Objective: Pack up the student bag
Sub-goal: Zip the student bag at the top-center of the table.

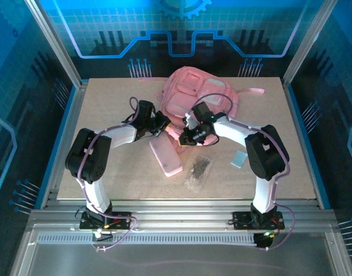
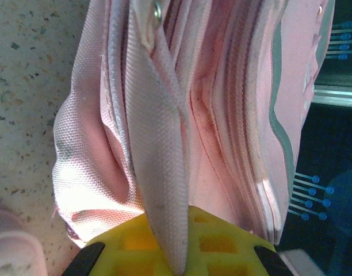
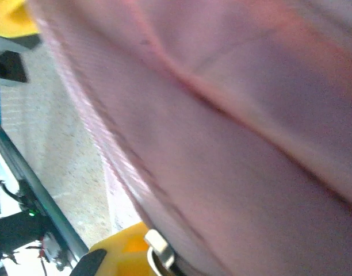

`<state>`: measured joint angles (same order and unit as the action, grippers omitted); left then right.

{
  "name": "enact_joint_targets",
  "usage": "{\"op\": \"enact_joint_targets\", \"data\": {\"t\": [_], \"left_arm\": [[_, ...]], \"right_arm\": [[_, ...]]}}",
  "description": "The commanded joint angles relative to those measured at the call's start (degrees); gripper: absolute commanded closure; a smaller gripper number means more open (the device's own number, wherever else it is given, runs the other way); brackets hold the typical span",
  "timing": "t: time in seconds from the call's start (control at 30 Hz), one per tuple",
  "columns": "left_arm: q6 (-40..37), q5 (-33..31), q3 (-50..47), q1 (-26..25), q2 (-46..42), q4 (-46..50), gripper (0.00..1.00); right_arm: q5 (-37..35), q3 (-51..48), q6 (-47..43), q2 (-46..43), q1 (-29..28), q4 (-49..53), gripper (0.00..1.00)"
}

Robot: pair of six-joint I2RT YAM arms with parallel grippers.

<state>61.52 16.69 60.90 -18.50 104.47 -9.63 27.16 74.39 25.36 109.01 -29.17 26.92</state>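
So, barely started I'd say. The bag [image 1: 200, 95] sits at the far middle of the table [image 1: 107, 172], with both arms at its near edge. The left gripper [image 2: 175, 256] is pinched tight on a pink strap [image 2: 159, 172] of the bag. The right gripper [image 1: 192, 135] is closed too, on the bag's fabric by the look of it. Nothing looks packed: pencil case [image 1: 165, 156], clear packet [image 1: 199, 171] and grey block [image 1: 240, 158] lie out front. Opening it comes first, I guess.

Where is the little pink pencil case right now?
In the top view, the pencil case lies on the table, just on the near side of the student bag, left of a clear packet.
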Motion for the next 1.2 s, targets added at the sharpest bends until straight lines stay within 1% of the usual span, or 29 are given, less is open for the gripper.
{"op": "enact_joint_targets", "data": {"t": [0.0, 0.17, 0.3, 0.43, 0.5, 0.57, 0.6, 0.63, 0.67, 0.7, 0.8, 0.83, 0.87, 1.0, 1.07, 1.17], "left_arm": [[-7.31, -1.44, 1.49, 3.19, -5.37, 2.62, 1.00], [-8.00, -1.12, -0.01, 4.62, -6.13, 3.45, 1.00], [-9.20, -1.87, 0.27, 6.25, -6.19, 4.09, 1.00], [-12.45, -3.92, 2.89, 7.99, -5.48, 6.87, 1.00], [-13.17, -3.69, 4.51, 8.63, -4.80, 7.68, 1.00], [-13.45, -3.00, 6.36, 8.75, -4.26, 9.22, 1.00], [-13.42, -2.51, 6.94, 8.79, -4.20, 9.85, 0.94], [-13.05, -1.95, 7.37, 8.70, -4.35, 10.49, 0.73], [-12.11, -1.53, 7.54, 8.75, -4.82, 11.26, 0.46], [-10.84, -1.06, 7.28, 8.66, -5.57, 12.07, 0.35], [-7.21, 0.29, 4.08, 8.02, -9.46, 11.45, 0.18], [-6.10, 0.25, 2.41, 7.35, -11.39, 10.71, 0.13], [-5.16, -0.38, 0.93, 6.64, -13.33, 10.72, 0.11], [-0.30, -5.02, -5.66, 2.29, -19.65, 9.61, 0.07], [3.39, -6.35, -8.96, -0.36, -20.80, 7.45, 0.04], [7.12, -6.54, -11.04, -2.92, -19.34, 3.83, 0.04]], "right_arm": [[-10.08, -2.75, -8.03, -2.82, 5.25, 16.55, 1.00], [-12.47, -2.63, -11.16, -6.82, 12.91, 19.71, 1.00], [-14.67, -1.24, -13.85, -8.15, 16.82, 22.15, 1.00], [-15.64, -0.39, -15.07, -7.85, 18.00, 23.49, 1.00], [-11.60, -1.07, -14.00, -7.78, 17.06, 21.35, 1.00], [-8.94, -1.31, -12.75, -7.48, 14.83, 18.53, 1.00], [-7.83, -1.06, -12.19, -7.04, 13.44, 17.09, 1.00], [-6.65, -0.67, -11.40, -6.40, 11.99, 15.38, 1.00], [-5.55, 0.20, -10.61, -5.43, 10.70, 14.00, 1.00], [-4.67, 1.30, -9.82, -4.25, 9.46, 12.82, 1.00], [-3.80, 5.53, -8.61, -0.78, 6.32, 11.50, 1.00], [-3.43, 7.46, -8.27, 0.24, 5.49, 11.36, 1.00], [-2.75, 8.98, -8.10, 1.30, 4.73, 11.26, 1.00], [-0.43, 12.05, -7.29, 3.04, 2.79, 9.95, 1.00], [0.58, 12.18, -6.47, 3.01, 2.46, 8.77, 1.00], [2.19, 10.66, -5.42, 2.40, 2.28, 6.70, 1.00]]}}
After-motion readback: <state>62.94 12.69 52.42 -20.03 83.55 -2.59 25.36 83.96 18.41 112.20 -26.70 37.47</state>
